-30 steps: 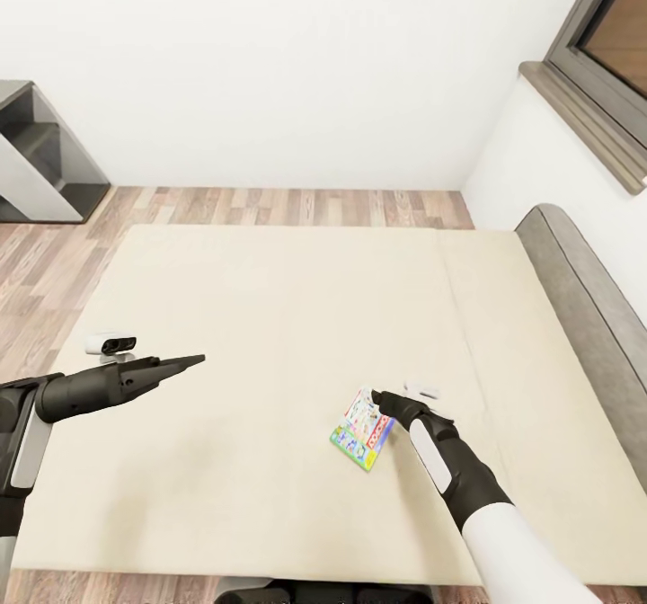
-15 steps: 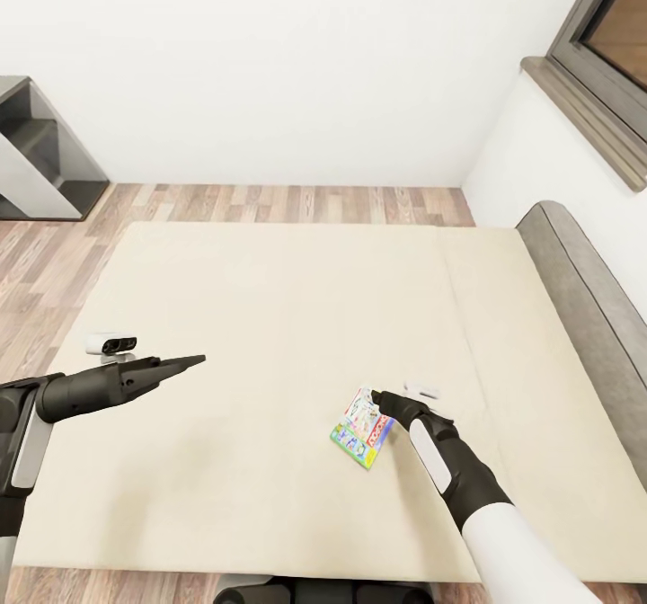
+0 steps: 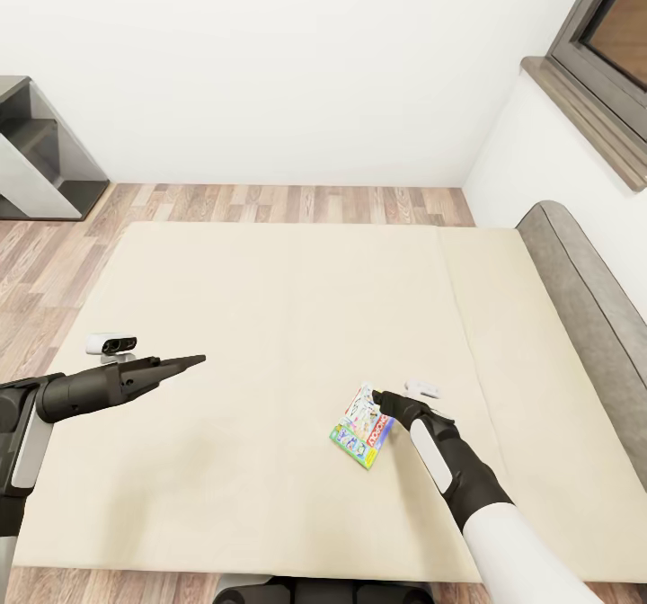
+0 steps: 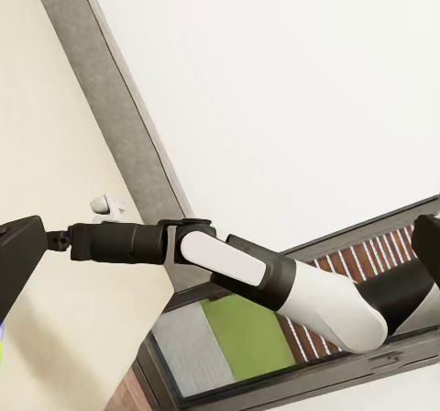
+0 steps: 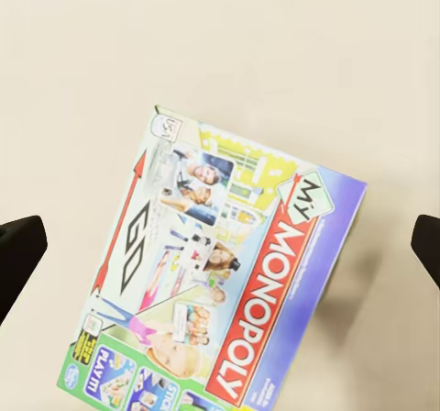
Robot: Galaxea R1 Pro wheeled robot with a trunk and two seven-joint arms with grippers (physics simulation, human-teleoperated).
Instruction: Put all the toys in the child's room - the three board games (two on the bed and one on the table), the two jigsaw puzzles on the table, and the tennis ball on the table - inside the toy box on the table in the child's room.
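Note:
One board game, a colourful "My Monopoly" box (image 3: pixel 362 429), lies flat on the beige mattress of the bed (image 3: pixel 270 298), toward its near right part. My right gripper (image 3: pixel 378 398) hovers just over the box's far right corner. In the right wrist view its dark fingertips (image 5: pixel 18 255) stand wide apart at either side of the box (image 5: pixel 220 292), open and holding nothing. My left gripper (image 3: pixel 192 361) hangs over the mattress's left part, pointing right, far from the box. Its fingertips (image 4: pixel 18 255) are spread open with nothing between them.
A grey padded headboard (image 3: pixel 584 298) runs along the bed's right side under a dark-framed window (image 3: pixel 611 38). A grey shelf unit (image 3: pixel 36 155) stands at the far left on the wood-plank floor (image 3: pixel 270 201). White walls close the room behind the bed.
The whole picture has shifted very slightly. Both arms and the Monopoly box keep their places.

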